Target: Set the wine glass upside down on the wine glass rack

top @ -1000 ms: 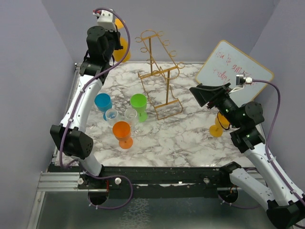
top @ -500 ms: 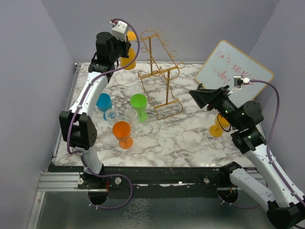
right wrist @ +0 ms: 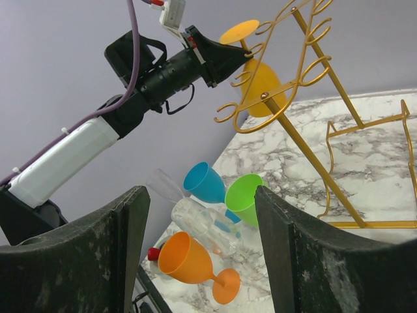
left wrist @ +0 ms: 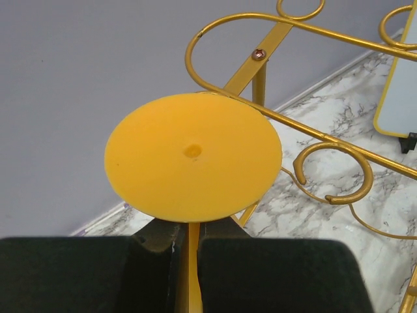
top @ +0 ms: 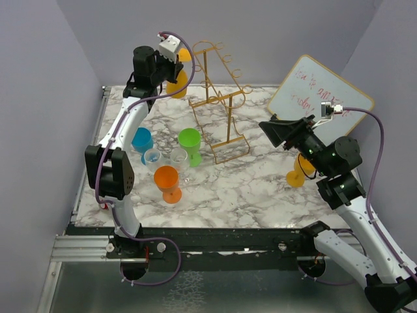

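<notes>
Fig.: L gripper [left wrist: 189, 238], shut tight on the stem of the inverted yellow glass [left wrist: 193, 155], holds it at upper left of top view, foot just beside a rack [left wrist: 259, 59] loop; best slide stem squarely into slot w/ foot above wire before release; R gripper [right wrist: 202, 254] part open, empty.

The wine glass rack [left wrist: 259, 75] stands at the middle rear of the worktop [top: 247, 192]. At its left, level with the top loops, the wine glass [top: 177, 83] hangs foot-up in the left gripper [left wrist: 187, 244] — its foot seems just to meet a loop. A cluster of glasses [top: 167, 181] sits left of the rack's base, nearer the front. A board [top: 319, 91] leans at the rear right — another glass [top: 296, 177] stands before it, at the worktop's right edge.
</notes>
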Robot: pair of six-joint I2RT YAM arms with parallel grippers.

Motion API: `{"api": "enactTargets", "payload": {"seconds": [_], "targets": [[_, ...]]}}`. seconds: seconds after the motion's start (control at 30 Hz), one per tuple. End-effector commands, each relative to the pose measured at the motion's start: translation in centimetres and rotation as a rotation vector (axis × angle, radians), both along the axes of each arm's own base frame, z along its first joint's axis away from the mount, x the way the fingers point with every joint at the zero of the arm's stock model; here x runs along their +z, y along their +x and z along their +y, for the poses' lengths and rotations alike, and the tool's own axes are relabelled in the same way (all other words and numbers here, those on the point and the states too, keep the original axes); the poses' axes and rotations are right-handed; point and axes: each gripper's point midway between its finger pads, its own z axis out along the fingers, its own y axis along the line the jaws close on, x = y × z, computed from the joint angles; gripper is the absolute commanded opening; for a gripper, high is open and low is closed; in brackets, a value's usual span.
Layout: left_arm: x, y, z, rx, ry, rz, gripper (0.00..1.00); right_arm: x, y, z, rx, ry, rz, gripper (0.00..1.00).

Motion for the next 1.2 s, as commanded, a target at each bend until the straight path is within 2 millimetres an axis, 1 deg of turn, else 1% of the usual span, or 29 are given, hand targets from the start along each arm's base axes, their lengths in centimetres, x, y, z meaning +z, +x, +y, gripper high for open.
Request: {"api": "enactTargets", "payload": {"seconds": [0.0,0.17,0.33,0.63,0.8,1.07,1.17], "targets": [[1.0,0.1,-0.7,-0.064,-0.01,-0.061,0.0,0.8,-0.4,0.2,0.015,-0.005,-0.013,0.7],[0.7,1.0,-1.2,-0.08,-0.02,-0.059,0.0,0.9,-0.4,0.2,0.018,-0.005,-0.018,0.7],[0.5,2.2,-0.7,-0.046,-0.026,-0.066,0.0,1.2,-0.7,0.6,0.044,-0.009,-0.037,0.7],[1.1,3.1,-0.2,-0.005,-0.068,-0.086,0.0,0.9,-0.5,0.6,0.041,-0.007,-0.03,0.7],[0.8,3.9,-0.2,-0.002,-0.076,-0.076,0.0,0.7,-0.4,0.6,0.039,-0.008,-0.024,0.7],[-0.2,3.9,-1.3,-0.063,-0.093,-0.045,0.0,0.7,-0.3,0.6,0.037,-0.008,-0.023,0.7],[-0.4,3.4,-2.0,-0.113,-0.098,-0.035,0.0,0.6,-0.2,0.7,0.041,-0.008,-0.019,0.7]]}}
